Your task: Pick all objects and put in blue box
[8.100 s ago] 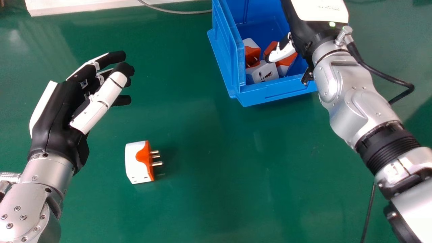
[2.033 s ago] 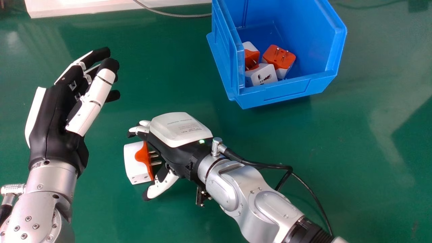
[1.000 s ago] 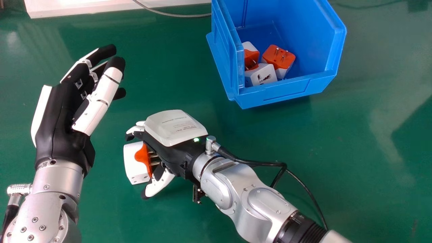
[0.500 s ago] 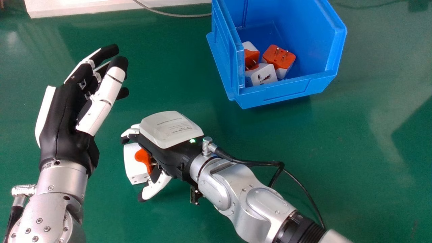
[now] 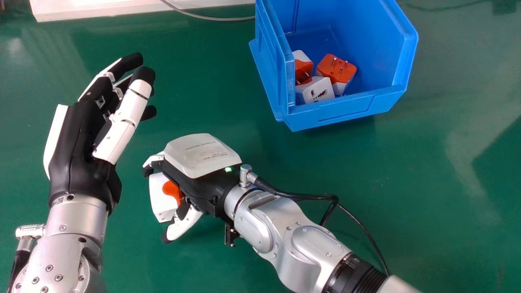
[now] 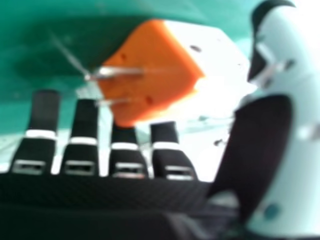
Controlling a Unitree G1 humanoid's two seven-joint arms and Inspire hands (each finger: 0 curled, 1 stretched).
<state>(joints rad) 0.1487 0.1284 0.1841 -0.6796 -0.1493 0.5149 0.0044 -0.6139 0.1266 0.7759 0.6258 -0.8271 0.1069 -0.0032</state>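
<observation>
Right hand (image 5: 199, 156), unclenched, straddles the adapter (image 5: 158, 197), which lies toward the near left corner of the table (image 5: 171, 268) from the blue box (image 5: 346, 110); seat thumb and fingers squarely before gripping.

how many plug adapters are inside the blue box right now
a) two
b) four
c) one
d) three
d: in the head view, two adapters with orange faces and one white adapter sit together in the blue box
</observation>
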